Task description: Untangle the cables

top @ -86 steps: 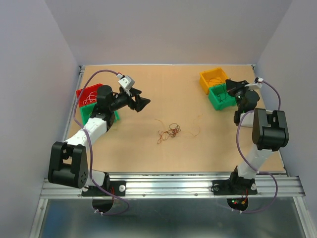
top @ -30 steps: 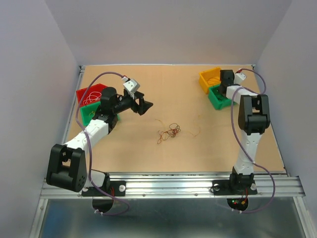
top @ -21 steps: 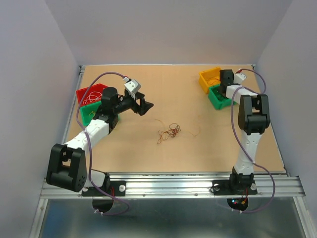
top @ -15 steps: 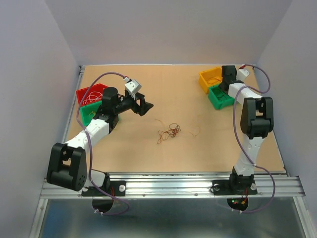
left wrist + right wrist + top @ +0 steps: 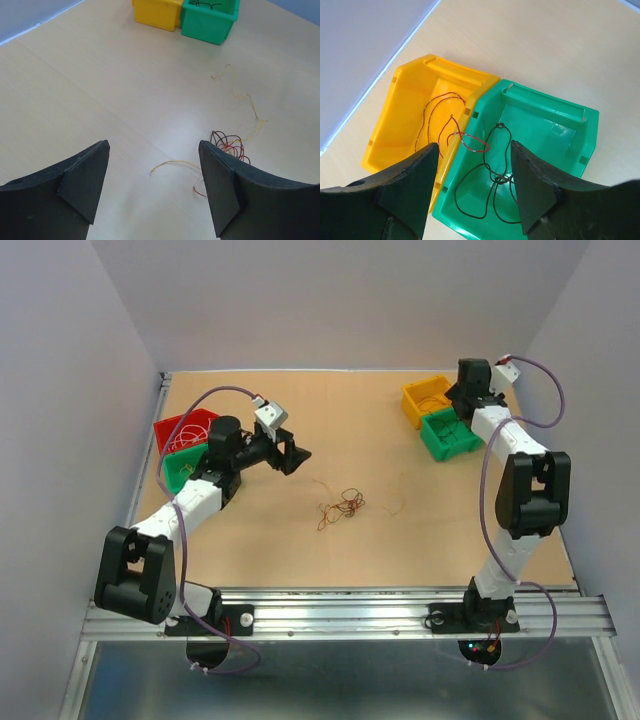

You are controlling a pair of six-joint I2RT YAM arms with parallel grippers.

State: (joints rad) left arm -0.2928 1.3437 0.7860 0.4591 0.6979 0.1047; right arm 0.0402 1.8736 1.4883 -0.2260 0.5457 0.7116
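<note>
Right gripper (image 5: 474,144): released, with its fingers spread and nothing between them. It hangs over the shared wall of the yellow bin (image 5: 395,117) and the green bin (image 5: 570,112).
Left gripper (image 5: 154,145): likewise released and empty, above the bare tabletop (image 5: 100,75) and facing the tangle.
Cables (image 5: 342,507): a small knot of red, brown and yellow wires lies mid-table, well apart from both grippers.
Left wrist view only: a short yellow strand (image 5: 175,161) lies loose just beside the knot. A longer yellowish strand (image 5: 234,94) wanders from the knot toward the two far bins.
Right wrist view only: thin red and brown wires lie in the yellow bin. One red loop (image 5: 480,148) drapes over the wall into the green bin, where a black wire (image 5: 499,178) lies in loops.
Top view only: a red bin (image 5: 170,427) and a second green bin (image 5: 172,475) sit at the left edge beside the left arm. A pale wire shows in the red bin.
Hard to make out: from above, the knot's colours merge and the right fingertips are lost against the wrist. The left arm covers most of the second green bin.
Since a second ago: the right wrist has turned and its elbow has swung outward. The left arm and the knot are where they were.
</note>
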